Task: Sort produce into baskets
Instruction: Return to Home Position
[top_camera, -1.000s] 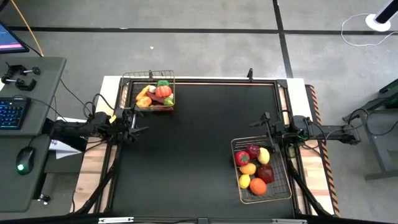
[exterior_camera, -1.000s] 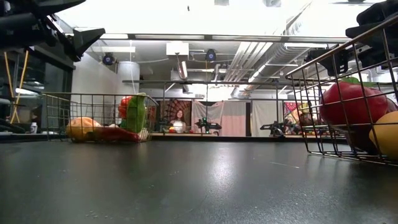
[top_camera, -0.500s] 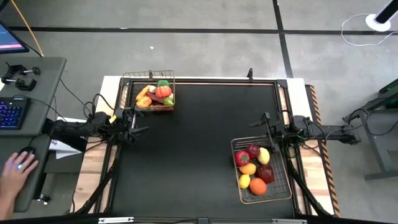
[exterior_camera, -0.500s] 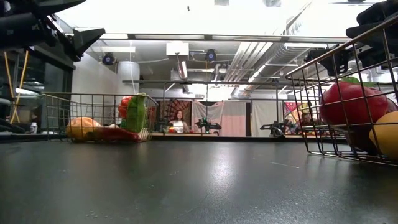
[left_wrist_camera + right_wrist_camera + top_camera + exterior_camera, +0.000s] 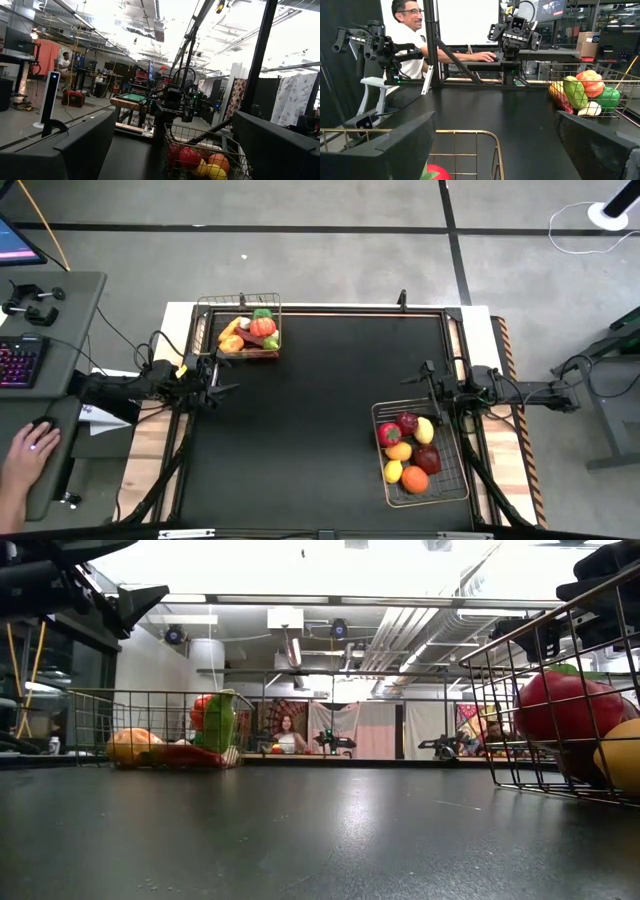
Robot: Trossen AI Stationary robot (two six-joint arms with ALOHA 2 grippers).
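Judging progress: the sort looks done, w/ no loose produce anywhere on the black-topped table [image 5: 320, 410] in the high view.

Near right corner of the table: larger rectangular metal wire-mesh basket [image 5: 446, 489], holding approx. seven pcs, incl. a red apple [image 5: 389, 434], yellow lemons [image 5: 393, 471], a round orange fruit [image 5: 415, 479] and dark-red pcs.

Halfway back, at the table's right edge: right gripper [image 5: 428, 392], just above that basket's far rim. Its fingers [image 5: 400, 145] are spread wide w/ nothing between them.

Same depth, at the table's left edge: left gripper [image 5: 222, 387], just in front of the far basket's near rim. Its fingers [image 5: 82, 147] are likewise spread and empty.

Far left corner of the table: smaller rectangular metal wire-mesh basket [image 5: 209, 316], packed at its right end w/ an orange pumpkin-shaped piece [image 5: 262, 327], green pcs, a yellow-orange piece and something white, prob. garlic.

Off the table's left edge, a person's hand [image 5: 25, 455] rests by a mouse on a grey desk.

Est. remaining: nothing to pick up. Fruit-type pcs sit in the near basket and veg-type in the far one, so the split looks consistent. Only parking the arms is left, and both already sit pulled back to the table's edges.
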